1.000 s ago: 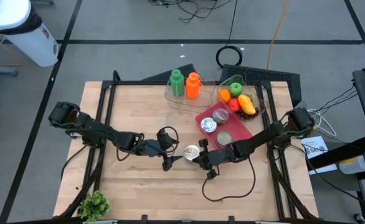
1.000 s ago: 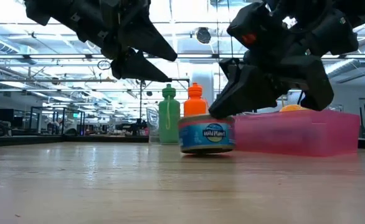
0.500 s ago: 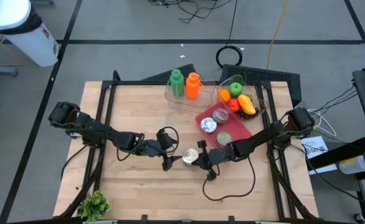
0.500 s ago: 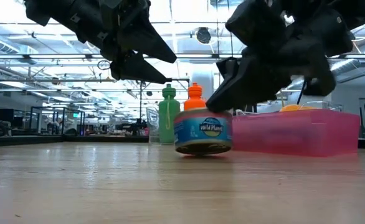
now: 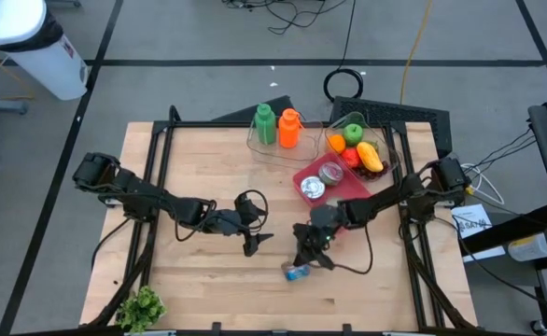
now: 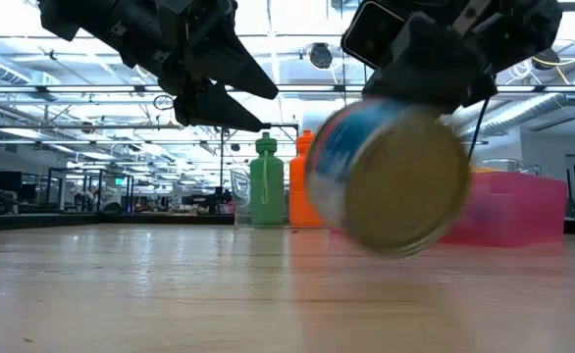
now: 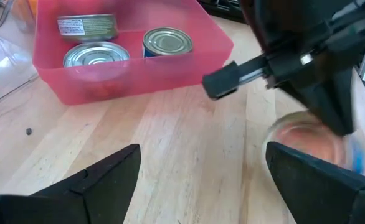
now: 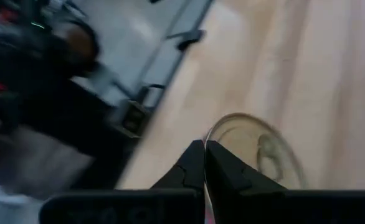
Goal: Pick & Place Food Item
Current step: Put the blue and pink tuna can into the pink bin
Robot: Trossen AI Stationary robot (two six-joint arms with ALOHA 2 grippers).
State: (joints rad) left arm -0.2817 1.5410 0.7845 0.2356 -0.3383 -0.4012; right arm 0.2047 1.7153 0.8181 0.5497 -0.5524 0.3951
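A blue-labelled food can (image 5: 297,272) hangs tipped from my right gripper just off the wood table, toward the near edge. In the low view its flat end (image 6: 405,186) faces the camera, blurred. My right gripper (image 5: 305,258) is shut just above and behind the can, pointing toward the near edge. My left gripper (image 5: 255,245) hangs open over bare wood a little to the can's left, with nothing between its fingers (image 7: 108,180). A pink tray (image 5: 353,187) with more cans (image 7: 167,42) stands farther back. My right gripper's shut fingertips (image 8: 205,152) stand right at the rim of the can's flat end (image 8: 217,134), coming from the far side and slanting down.
A green bottle (image 5: 265,124) and an orange bottle (image 5: 289,128) stand at the far edge, beside a clear bin of toy fruit (image 5: 357,149). A leafy green bunch (image 5: 141,306) sits at the near left corner. A black cable (image 5: 343,273) loops over the wood by the right arm.
My right gripper, shut throughout, has rolled its wrist, risen slightly and swung toward the table's near edge. The can, upright beside the tray a second ago, first slid left and tilted. It has now been lifted, tipped onto its side and moved toward the near edge, blurred in motion.
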